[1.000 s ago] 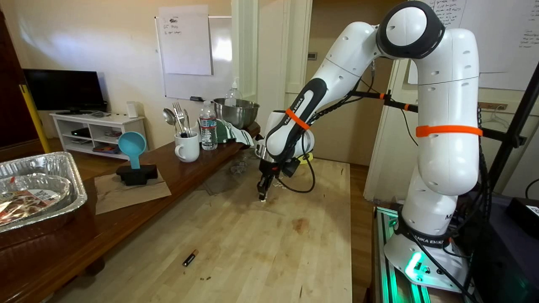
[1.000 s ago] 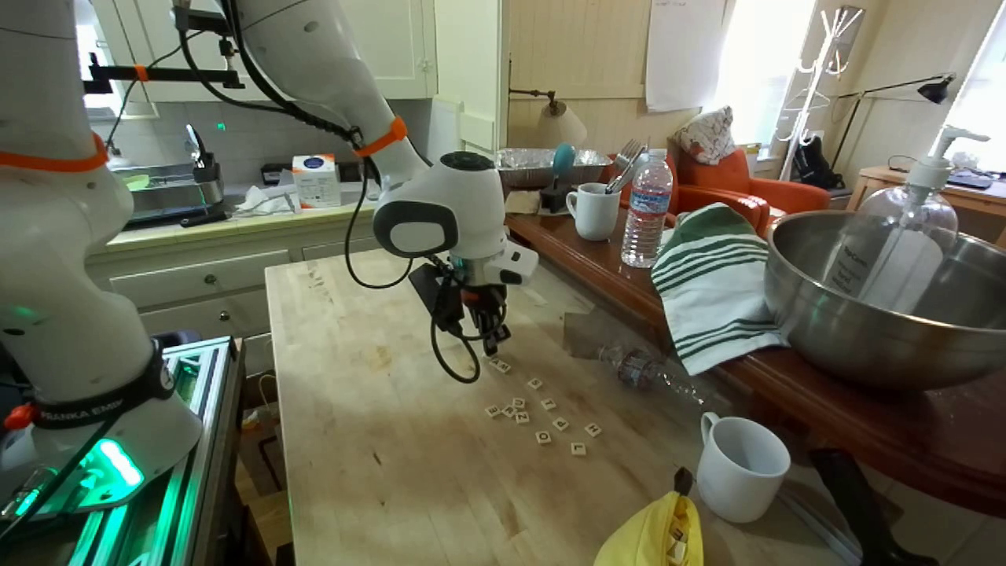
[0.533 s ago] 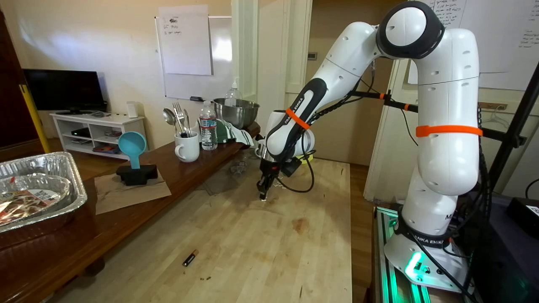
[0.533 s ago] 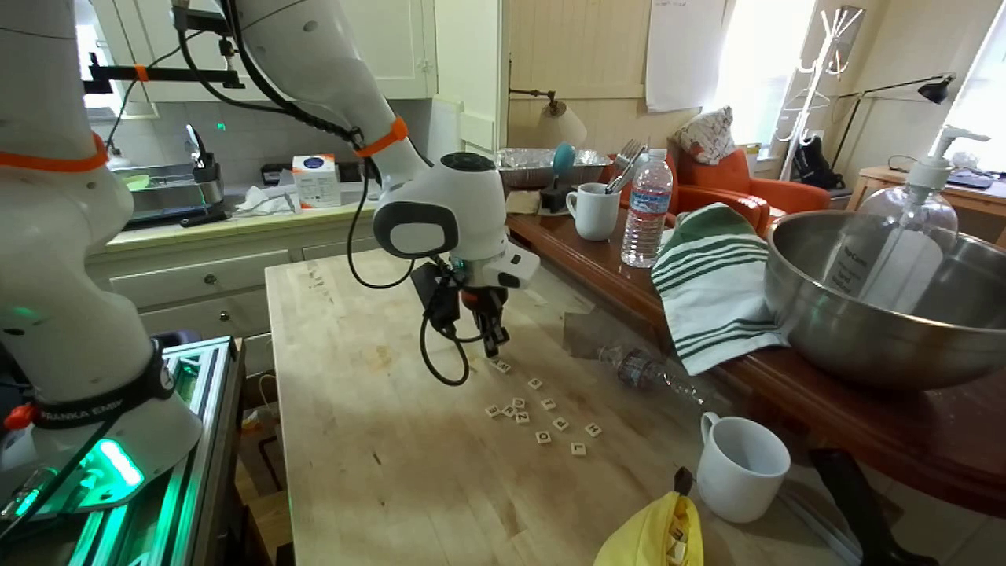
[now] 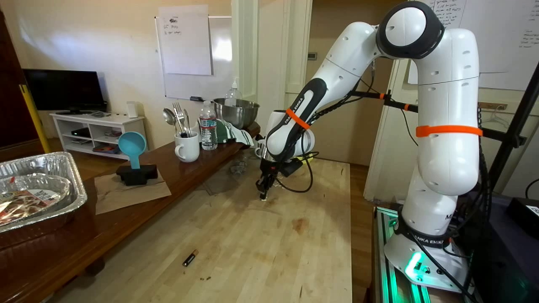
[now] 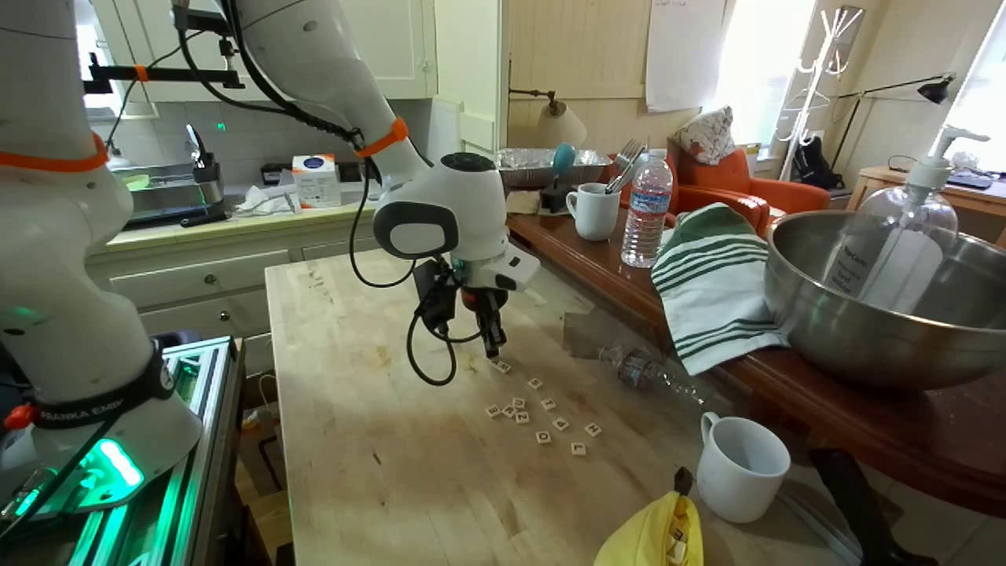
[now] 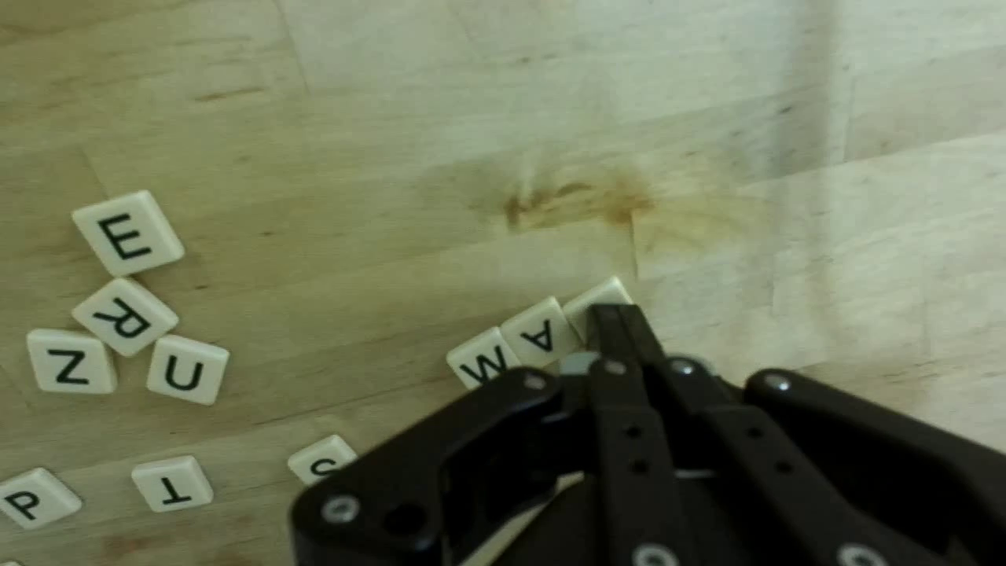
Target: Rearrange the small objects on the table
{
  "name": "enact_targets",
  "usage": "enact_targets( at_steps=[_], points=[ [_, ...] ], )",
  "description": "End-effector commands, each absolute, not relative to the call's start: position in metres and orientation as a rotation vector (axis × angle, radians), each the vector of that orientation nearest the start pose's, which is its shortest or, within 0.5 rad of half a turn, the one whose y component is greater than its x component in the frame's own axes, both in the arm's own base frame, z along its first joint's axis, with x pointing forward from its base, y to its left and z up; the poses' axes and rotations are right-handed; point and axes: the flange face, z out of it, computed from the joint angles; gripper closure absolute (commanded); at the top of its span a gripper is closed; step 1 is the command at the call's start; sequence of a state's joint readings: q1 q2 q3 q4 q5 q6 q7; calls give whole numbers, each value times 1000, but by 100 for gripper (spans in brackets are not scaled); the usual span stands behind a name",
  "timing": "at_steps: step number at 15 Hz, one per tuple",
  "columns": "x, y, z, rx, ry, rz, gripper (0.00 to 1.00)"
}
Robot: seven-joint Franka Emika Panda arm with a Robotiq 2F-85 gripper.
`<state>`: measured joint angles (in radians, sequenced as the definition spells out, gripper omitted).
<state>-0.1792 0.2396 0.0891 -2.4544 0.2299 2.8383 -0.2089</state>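
Four tiles (image 7: 126,316) we read as E, R, N, U lie on the pale, grained table (image 7: 377,157) at nine o'clock from the closed-up gripper (image 7: 622,318) (wrist view).

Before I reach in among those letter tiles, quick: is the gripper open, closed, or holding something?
Gripper: closed, no object visible in its grasp; in the wrist view it partly hides the end tile beside the A tile, contact unclear.
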Motion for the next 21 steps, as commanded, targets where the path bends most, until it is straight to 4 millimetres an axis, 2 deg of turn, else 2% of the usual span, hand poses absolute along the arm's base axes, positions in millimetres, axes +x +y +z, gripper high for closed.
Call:
enact_targets(
  at_steps=[1,11,21],
  points=[
    [492,-56,211,-3037,229,-198,100],
    [491,-56,213,-3029,301,-196,100],
    [487,-48,235,-3026,250,-251,100]
  ],
)
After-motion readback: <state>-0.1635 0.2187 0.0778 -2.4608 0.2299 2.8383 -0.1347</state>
